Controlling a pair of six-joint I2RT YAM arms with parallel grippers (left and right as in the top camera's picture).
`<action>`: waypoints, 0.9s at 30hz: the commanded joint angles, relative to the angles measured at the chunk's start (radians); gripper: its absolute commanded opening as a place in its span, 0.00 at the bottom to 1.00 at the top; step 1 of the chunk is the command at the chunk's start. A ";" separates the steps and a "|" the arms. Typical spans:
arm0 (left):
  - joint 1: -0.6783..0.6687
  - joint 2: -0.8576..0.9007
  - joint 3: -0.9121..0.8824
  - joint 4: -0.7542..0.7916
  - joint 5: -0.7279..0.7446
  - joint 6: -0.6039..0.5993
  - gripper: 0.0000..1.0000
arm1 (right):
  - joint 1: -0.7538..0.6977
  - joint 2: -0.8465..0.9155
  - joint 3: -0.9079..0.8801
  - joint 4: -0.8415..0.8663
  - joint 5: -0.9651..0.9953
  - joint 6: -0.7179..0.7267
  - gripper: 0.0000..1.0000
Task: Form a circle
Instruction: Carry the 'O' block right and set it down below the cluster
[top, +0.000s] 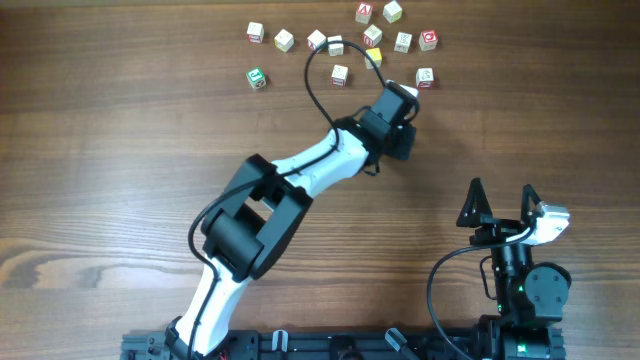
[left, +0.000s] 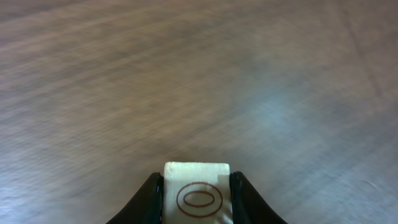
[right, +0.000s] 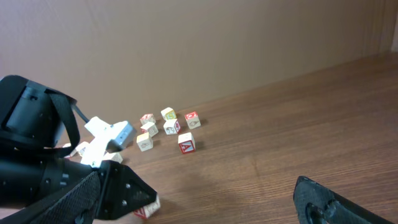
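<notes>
Tabletop: dark brown wood-grain table, with both arms mounted at its near edge.
Left gripper: extended toward the far side, just beside the spread of cubes. Its fingers pinch a held cube by two opposite sides, and the face toward the wrist camera bears a red oval.
Right gripper: at the near right, well apart from the cubes, jaws spread wide with nothing between them.
Loose cubes: along the far edge, mostly ahead and left of the left gripper.
Arrangement: an irregular scatter, not a ring. Most cubes lie apart, and a few pairs touch or nearly touch.
</notes>
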 joint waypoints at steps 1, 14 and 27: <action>-0.021 0.024 -0.001 -0.003 -0.015 0.006 0.26 | -0.004 0.000 -0.001 0.002 0.005 0.003 1.00; -0.014 -0.053 0.002 0.019 -0.055 0.006 0.82 | -0.004 0.000 -0.001 0.002 0.005 0.003 1.00; 0.122 -0.275 0.002 -0.013 -0.106 0.006 1.00 | -0.004 0.000 -0.001 0.002 0.005 0.003 1.00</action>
